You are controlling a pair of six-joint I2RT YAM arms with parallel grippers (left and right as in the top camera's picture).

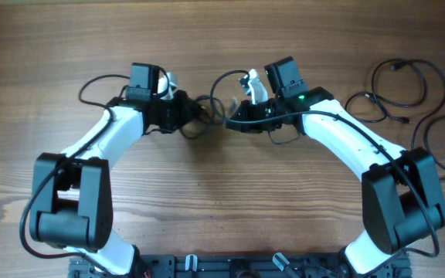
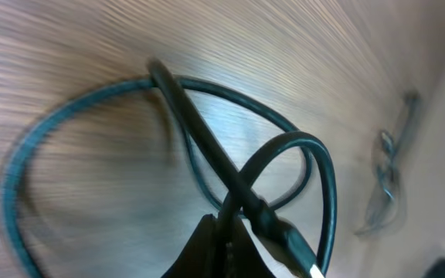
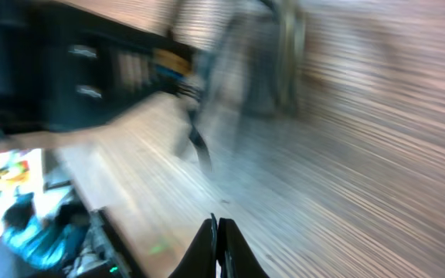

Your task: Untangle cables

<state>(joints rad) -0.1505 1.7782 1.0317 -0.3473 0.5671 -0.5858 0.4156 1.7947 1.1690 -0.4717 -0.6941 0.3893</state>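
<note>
Left fingers (image 2: pixel 213 255) tight on looped cables (image 2: pixel 199 133)

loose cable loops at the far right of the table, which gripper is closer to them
Right. The right gripper is near the centre, left of the loose cable loops; the left gripper, shut on a tangled cable, is farther left still.

We see thin black cables (image 1: pixel 399 69) in two groups. A small tight knot (image 1: pixel 205 110) sits near the middle of the overhead view, its cords bunched together. Well apart, at the right, loose loops (image 1: pixel 437 140) lie flat and spread out, with small plug ends. In the left wrist view, one dark cord (image 2: pixel 207 145) curves in a wide loop and crosses over itself
</note>
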